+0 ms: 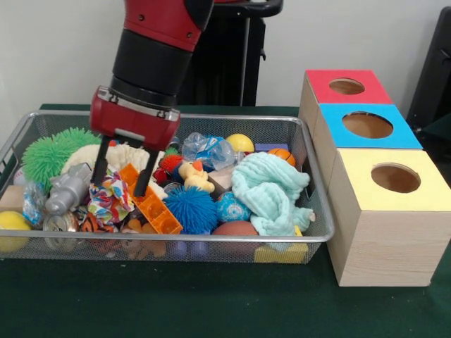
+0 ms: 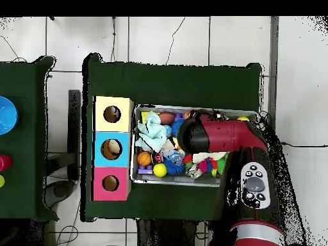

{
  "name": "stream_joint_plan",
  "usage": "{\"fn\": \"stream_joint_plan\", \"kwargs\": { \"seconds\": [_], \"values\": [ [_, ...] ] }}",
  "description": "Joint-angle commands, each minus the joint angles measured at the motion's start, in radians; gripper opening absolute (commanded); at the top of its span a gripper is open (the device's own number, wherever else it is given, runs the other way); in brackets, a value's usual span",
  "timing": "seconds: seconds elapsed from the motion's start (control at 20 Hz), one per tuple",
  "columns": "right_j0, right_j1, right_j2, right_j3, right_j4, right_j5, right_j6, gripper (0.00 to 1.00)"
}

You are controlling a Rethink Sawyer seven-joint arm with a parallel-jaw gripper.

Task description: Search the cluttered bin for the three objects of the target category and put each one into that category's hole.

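Silver wire-mesh basket, the bin (image 1: 14,137), wide and shallow, holds a heap of toys. Front view: the red and black gripper (image 1: 121,182) hangs low over the heap, its two dark fingers (image 1: 99,163) spread apart and straddling a frilly ball of knotted printed fabric strips (image 1: 109,199), one of the target objects, apparently lined up for a grasp not yet closed. An orange plastic block (image 1: 151,201) lies against one finger and may obstruct. Other contents: green spiky ball (image 1: 48,155), blue spiky ball (image 1: 190,209), pale aqua muslin cloth (image 1: 269,191), grey toy figure (image 1: 68,190). Beside the basket, three wooden cubes stand in a row; a round hole (image 1: 395,177) sits in each top, the yellow one empty-looking.

Overhead view: the arm covers the fabric ball; the yellow-topped box (image 2: 123,106) touches the basket's end, keeping the carry short.
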Motion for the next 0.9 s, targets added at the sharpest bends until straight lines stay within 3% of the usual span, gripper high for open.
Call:
{"fn": "stream_joint_plan", "kwargs": {
  "seconds": [0.05,0.4,0.65,0.9],
  "values": [
    [-0.056,0.034,0.088,0.062,-0.014,0.009,0.008,1.00],
    [-0.031,0.030,0.056,0.067,-0.012,0.021,0.047,1.00],
    [0.033,0.001,-0.009,0.124,-0.001,0.004,0.133,1.00],
    [0.040,0.013,-0.018,0.150,0.019,-0.014,0.156,1.00]
  ]
}}
